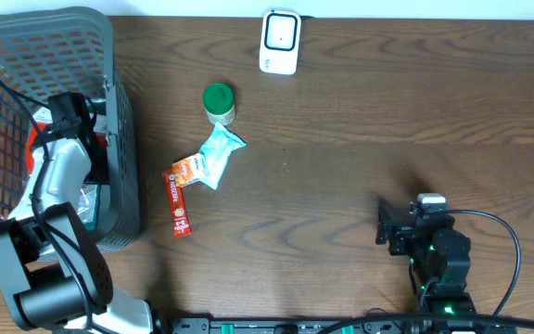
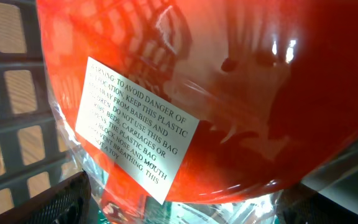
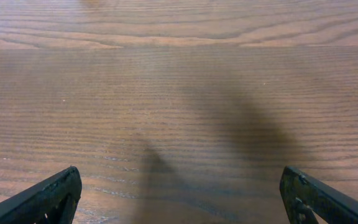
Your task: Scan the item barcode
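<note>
A red item in a clear plastic bag (image 2: 229,93) fills the left wrist view, with a white warning label (image 2: 135,130) stuck on the bag. It lies inside the grey basket (image 1: 119,139), and only a sliver of red (image 1: 33,139) shows from overhead. My left gripper (image 1: 70,109) is down in the basket just above the bag, open (image 2: 185,208), its fingers on either side of the bag without closing on it. No barcode shows. The white scanner (image 1: 280,42) sits at the far centre of the table. My right gripper (image 1: 392,227) hovers open (image 3: 185,202) over bare wood.
A green-lidded jar (image 1: 218,100), a pale snack packet (image 1: 209,158) and a red stick packet (image 1: 177,202) lie on the table right of the basket. The mesh wall of the basket (image 2: 11,93) stands close on the left gripper's left.
</note>
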Action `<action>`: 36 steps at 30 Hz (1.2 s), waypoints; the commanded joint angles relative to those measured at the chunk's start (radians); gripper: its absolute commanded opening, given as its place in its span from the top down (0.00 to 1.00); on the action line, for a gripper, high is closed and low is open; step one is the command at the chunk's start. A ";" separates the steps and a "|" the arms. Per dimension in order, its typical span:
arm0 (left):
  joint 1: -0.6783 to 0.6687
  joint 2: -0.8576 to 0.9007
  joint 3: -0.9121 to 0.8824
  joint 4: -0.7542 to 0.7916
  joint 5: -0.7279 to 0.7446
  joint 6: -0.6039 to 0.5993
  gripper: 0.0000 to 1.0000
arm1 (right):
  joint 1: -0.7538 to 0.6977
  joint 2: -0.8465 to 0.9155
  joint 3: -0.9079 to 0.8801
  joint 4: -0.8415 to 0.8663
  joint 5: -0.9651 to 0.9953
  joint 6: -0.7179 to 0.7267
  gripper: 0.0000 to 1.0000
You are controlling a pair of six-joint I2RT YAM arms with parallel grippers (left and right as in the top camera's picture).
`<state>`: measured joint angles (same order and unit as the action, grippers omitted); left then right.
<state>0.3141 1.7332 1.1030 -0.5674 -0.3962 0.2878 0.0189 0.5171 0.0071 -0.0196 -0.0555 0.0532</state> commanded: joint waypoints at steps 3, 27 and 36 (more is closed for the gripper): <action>0.008 -0.076 0.001 0.054 -0.069 -0.054 0.08 | 0.007 -0.002 -0.001 0.001 0.003 0.013 0.01; 0.101 -0.164 0.000 0.057 -0.069 -0.065 0.08 | 0.007 -0.002 -0.001 0.002 0.003 0.014 0.01; 0.158 -0.164 0.000 0.058 -0.067 -0.065 0.08 | 0.007 -0.002 -0.001 0.002 0.003 0.014 0.01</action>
<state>0.4503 1.5681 1.1011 -0.5068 -0.4335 0.2356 0.0189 0.5171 0.0071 -0.0200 -0.0555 0.0532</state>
